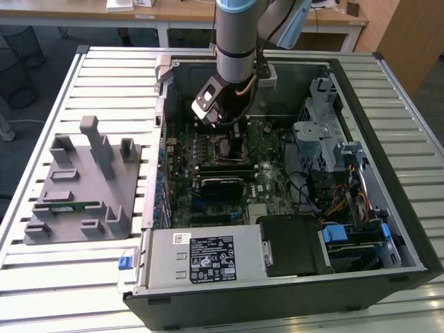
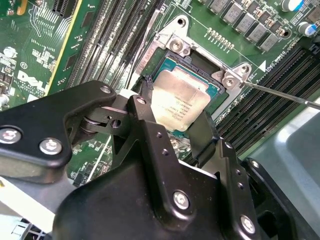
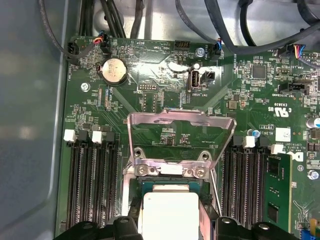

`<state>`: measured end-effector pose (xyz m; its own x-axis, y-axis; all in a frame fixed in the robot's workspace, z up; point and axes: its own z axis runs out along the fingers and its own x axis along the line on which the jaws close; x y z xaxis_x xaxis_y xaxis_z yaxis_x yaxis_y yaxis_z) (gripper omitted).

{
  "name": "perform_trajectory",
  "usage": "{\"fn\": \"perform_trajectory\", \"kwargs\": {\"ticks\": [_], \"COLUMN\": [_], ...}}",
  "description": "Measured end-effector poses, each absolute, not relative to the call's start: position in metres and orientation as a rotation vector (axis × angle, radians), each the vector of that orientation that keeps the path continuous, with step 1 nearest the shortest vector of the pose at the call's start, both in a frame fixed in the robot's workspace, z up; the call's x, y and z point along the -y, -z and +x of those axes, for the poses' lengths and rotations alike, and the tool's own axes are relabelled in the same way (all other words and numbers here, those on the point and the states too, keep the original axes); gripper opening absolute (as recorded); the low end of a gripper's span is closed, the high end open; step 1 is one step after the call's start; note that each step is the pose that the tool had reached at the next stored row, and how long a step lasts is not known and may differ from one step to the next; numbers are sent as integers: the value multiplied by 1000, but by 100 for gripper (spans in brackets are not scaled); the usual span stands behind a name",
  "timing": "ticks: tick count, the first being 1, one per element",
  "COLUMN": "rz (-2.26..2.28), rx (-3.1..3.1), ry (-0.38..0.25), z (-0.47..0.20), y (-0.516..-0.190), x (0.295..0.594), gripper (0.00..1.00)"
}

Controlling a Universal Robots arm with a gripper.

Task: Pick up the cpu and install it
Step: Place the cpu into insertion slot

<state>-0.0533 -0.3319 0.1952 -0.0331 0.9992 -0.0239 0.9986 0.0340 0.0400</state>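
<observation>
**While the chip sits between the jaws over the socket, squareness matters most**

Inside the open computer case (image 1: 361, 90), which lies on the slatted tabletop (image 1: 104, 76), the arm (image 1: 239, 41) reaches down to the motherboard (image 1: 229, 208). In both wrist views the jaws stand narrow, one on each of two opposite edges of the cpu (image 2: 180, 100), and appear to hold it. The cpu, pale metal top upward, is directly over the socket (image 2: 214, 91). The socket's load plate (image 3: 180, 120) stands raised, and its thin lever (image 2: 280, 93) is swung out to the side. Whether the chip already rests on the socket bed or is just above it cannot be told.

Doing this step well looks like a matter of alignment more than force. The chip's edges should run parallel to the socket frame, and it should go in flat, not corner-first, since the contacts beneath are probably fine enough to bend under a skewed or sliding load. Straight vertical travel with no sideways drag seems right. The jaws need only enough grip to keep the chip level. The raised plate is close to the jaws and memory slots (image 2: 115, 35) flank the socket, so clearance there is worth watching. The grey fixture (image 1: 83, 180) lies well apart, outside the case.
</observation>
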Motion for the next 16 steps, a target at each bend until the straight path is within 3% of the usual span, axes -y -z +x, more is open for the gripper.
{"fn": "perform_trajectory", "kwargs": {"ticks": [16], "rz": [2169], "rx": [-2210], "ry": [-18], "z": [-52], "y": [-195], "x": [332], "gripper": [53]}}
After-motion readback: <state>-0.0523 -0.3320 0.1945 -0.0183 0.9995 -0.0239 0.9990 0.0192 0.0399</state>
